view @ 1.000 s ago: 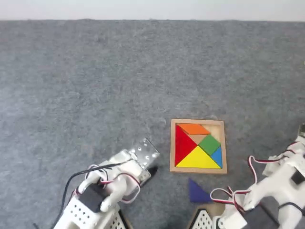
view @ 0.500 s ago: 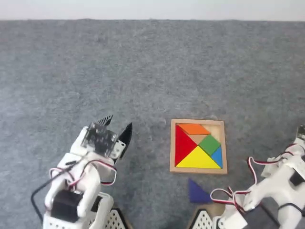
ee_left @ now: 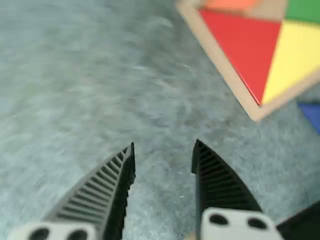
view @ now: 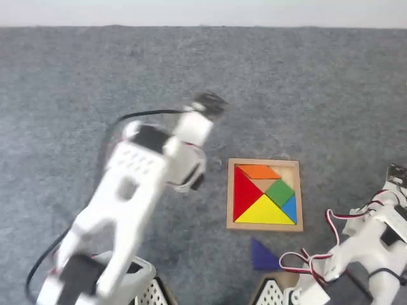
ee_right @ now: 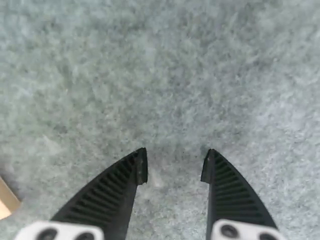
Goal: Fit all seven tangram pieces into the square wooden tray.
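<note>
**A:** From above, where is the tray?

**B:** The tray (view: pixel 286 162) lies flat on the grey mat (view: pixel 254 82), at about 4 o'clock from the middle of the table. Inside it, a red triangle (view: pixel 245 192) fills the 9 o'clock side and a yellow triangle (view: pixel 264 211) the 6 o'clock side. An orange piece (view: pixel 257 171) lies at 12, a green square (view: pixel 279 189) near the centre and a small blue triangle (view: pixel 290 208) at 4. A small tan triangle lies between orange, red and green, and bare wood shows in the 1 o'clock corner.

**A:** Anything outside it?

**B:** A loose dark blue triangle (view: pixel 262 255) lies on the mat at 6 o'clock of the tray, near it but not touching. The left arm (view: pixel 137 190) extends from the table's 7 o'clock edge, and its far end is near the tray's 10 o'clock side. The right arm (view: pixel 362 248) sits folded at the table's 5 o'clock edge.

**A:** And the left wrist camera?

**B:** The left gripper (ee_left: pixel 164 145) has its fingers spread with nothing between them, above bare mat. Beyond the tips is a corner of the tray, where the red and yellow triangles meet. A sliver of the loose dark blue triangle shows just past that corner.

**A:** The right wrist camera?

**B:** The right gripper (ee_right: pixel 175 151) is also spread and empty, over the mat. A tan corner (ee_right: pixel 6 201) pokes in at the edge, and I cannot tell what it is.
</note>
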`<state>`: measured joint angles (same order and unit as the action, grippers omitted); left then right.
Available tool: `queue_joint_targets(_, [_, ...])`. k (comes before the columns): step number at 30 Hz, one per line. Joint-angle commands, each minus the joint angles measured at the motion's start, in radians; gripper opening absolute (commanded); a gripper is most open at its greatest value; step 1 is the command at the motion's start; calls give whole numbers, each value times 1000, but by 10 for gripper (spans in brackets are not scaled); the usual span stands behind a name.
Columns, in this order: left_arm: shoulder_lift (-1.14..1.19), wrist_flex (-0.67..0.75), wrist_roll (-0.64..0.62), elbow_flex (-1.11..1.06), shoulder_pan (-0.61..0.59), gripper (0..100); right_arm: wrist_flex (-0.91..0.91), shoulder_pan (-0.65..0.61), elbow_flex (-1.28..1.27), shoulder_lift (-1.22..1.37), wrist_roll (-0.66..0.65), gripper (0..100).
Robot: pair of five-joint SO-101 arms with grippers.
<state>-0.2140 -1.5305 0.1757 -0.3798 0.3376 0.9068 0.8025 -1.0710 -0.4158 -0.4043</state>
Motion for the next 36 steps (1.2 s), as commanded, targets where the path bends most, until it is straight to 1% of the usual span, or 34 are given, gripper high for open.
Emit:
queue_joint_targets(1, [166,94,17,105,28,186,-19,-18,5,-12,-5,191])
queue_joint_targets(5, [313,153,17,183,32,200,-19,-19,5,-8,-6,191])
queue_joint_targets(8, [379,180,12,231,68,226,-19,-19,5,-8,-6,191])
queue_joint_targets(10, [399,207,6,254,101,226,-19,-19,5,-7,-6,191])
queue_joint_targets(12, [410,264,-38,269,124,226,-19,-19,5,-5,-8,191])
queue_joint_targets(15, [414,347,-60,271,130,225,-19,-19,5,-4,-11,191])
queue_joint_targets(19, [422,416,-60,252,121,225,-18,-19,3,-4,-12,191])
queue_joint_targets(25, [557,473,-60,275,123,225,-15,-19,3,-5,-12,191])
queue_joint_targets(31, [675,474,-55,346,120,225,-13,-19,3,-5,-12,191])
queue_joint_targets(36, [686,470,-29,354,64,224,-12,-19,3,-5,-12,191])
